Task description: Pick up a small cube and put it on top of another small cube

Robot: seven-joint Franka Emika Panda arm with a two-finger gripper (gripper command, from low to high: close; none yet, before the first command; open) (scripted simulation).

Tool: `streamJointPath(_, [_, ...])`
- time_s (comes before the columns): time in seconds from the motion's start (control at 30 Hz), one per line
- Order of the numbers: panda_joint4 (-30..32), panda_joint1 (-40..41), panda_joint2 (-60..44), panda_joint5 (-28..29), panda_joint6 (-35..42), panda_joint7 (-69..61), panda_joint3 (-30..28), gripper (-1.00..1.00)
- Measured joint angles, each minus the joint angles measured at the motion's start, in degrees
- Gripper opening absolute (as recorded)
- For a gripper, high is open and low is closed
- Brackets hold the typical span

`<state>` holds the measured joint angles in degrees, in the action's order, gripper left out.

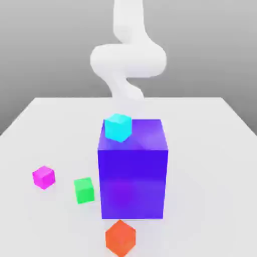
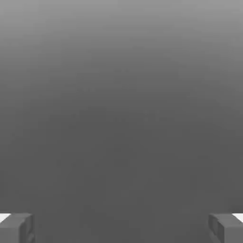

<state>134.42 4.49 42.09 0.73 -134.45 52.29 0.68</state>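
The small magenta-pink cube [image 1: 44, 176] lies on the white table [image 1: 211, 150] at the exterior view's left. A small green cube [image 1: 84, 190] sits just to its right, and a small orange cube [image 1: 120, 238] lies near the front edge. A small cyan cube [image 1: 118, 127] rests on the top left corner of the big blue-purple cube [image 1: 133, 175]. In the hand view my gripper [image 2: 121, 228] is open, its two grey fingertips [image 2: 16, 228] far apart with nothing between them and plain grey beyond. The white arm [image 1: 128, 55] rises behind the big cube.
The big blue-purple cube stands mid-table, between the arm's base and the orange cube. Bare table surface stretches across the exterior view's right side and along the far left.
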Motion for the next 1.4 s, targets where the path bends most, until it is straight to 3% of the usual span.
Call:
streamJointPath(0.43, [13.79,22.27,-19.69,3.70,-13.89,33.61,1.05,0.00])
streamJointPath(0.73, [23.21,34.32,-33.03,4.67,-23.41,55.37,-1.99,0.00])
streamJointPath(0.93, [29.18,40.79,-41.87,0.10,-30.01,65.68,-5.16,0.00])
streamJointPath(1.17, [27.52,43.13,-55.82,-4.25,-41.30,64.36,-1.53,0.00])
streamJointPath(1.2, [27.24,43.39,-57.48,-4.31,-42.64,64.25,-1.27,-1.00])
streamJointPath(1.4, [27.10,43.53,-58.31,-4.29,-43.43,64.25,-1.14,-1.00])
